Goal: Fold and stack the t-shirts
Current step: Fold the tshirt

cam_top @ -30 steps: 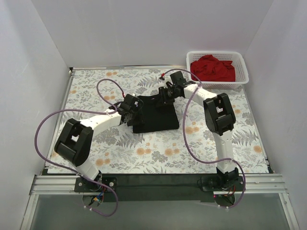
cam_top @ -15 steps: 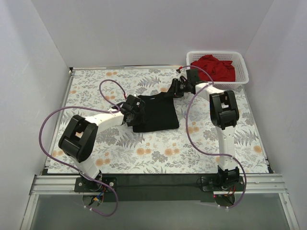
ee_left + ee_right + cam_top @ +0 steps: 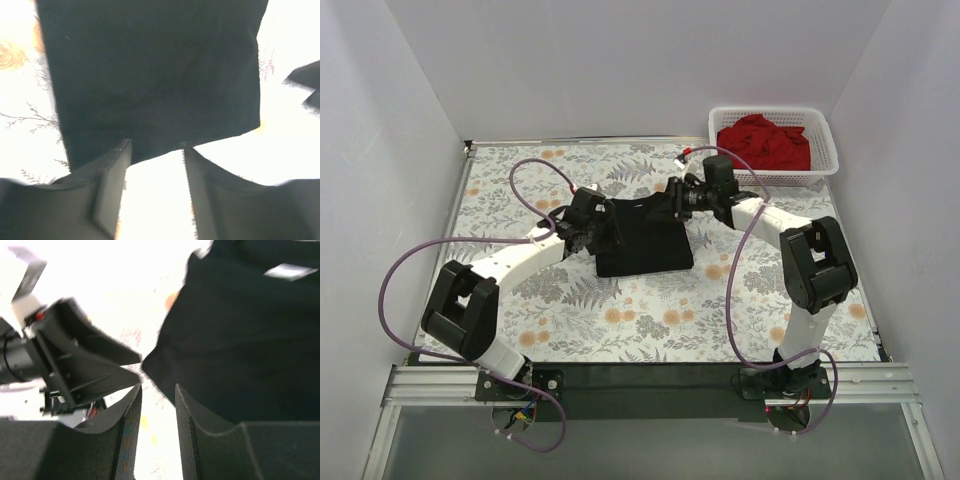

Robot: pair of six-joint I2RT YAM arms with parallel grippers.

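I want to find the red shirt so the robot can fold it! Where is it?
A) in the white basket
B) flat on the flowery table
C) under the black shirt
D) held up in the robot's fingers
A: the red t-shirt lies bunched up inside the white basket at the far right corner of the table.

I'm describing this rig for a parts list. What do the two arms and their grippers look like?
The left arm and right arm have white links joined by bulky black joint housings, each trailed by a looping purple cable. The left gripper and right gripper are black, with flat, wedge-shaped jaws.
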